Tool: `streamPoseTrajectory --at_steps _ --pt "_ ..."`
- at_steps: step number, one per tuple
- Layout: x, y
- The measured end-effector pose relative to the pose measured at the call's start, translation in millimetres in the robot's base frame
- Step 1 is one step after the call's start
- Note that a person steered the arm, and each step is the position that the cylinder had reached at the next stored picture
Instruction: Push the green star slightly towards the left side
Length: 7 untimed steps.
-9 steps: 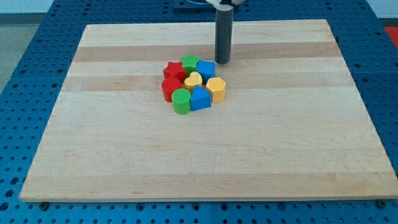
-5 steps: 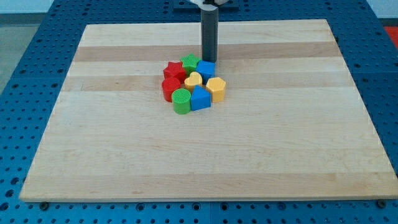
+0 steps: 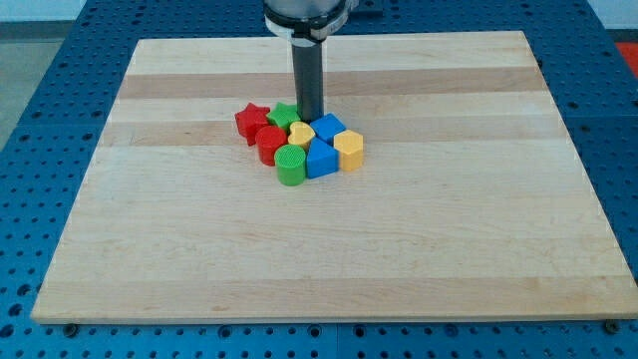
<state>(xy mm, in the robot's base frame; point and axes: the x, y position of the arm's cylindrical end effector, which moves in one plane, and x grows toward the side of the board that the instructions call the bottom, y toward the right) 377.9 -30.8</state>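
The green star (image 3: 283, 116) sits at the top of a tight cluster of blocks near the board's upper middle. My tip (image 3: 308, 119) is right beside the star's right side, touching or nearly touching it, just above the yellow heart (image 3: 301, 134) and left of the blue cube (image 3: 329, 127). The red star (image 3: 251, 121) lies at the cluster's left, against the green star.
The cluster also holds a red cylinder (image 3: 271, 144), a green cylinder (image 3: 290, 164), a blue block (image 3: 320, 158) and a yellow hexagon (image 3: 349, 149). The wooden board (image 3: 150, 249) lies on a blue perforated table.
My tip has moved left, from above the blue cube to the green star's right side. The green star and red star have slid left; the blue cube and yellow hexagon shifted slightly.
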Motion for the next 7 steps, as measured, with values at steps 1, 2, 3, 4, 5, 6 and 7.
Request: streamPoseTrajectory --at_steps 1,2,3,4,5,6,7 --pt "6.8 -4.2" --pt "6.8 -4.5" --pt "1.6 -12.6" --pt "1.6 -24.7" --pt "1.6 -37.4" --pt "1.6 -49.7" --pt "5.7 -57.3"
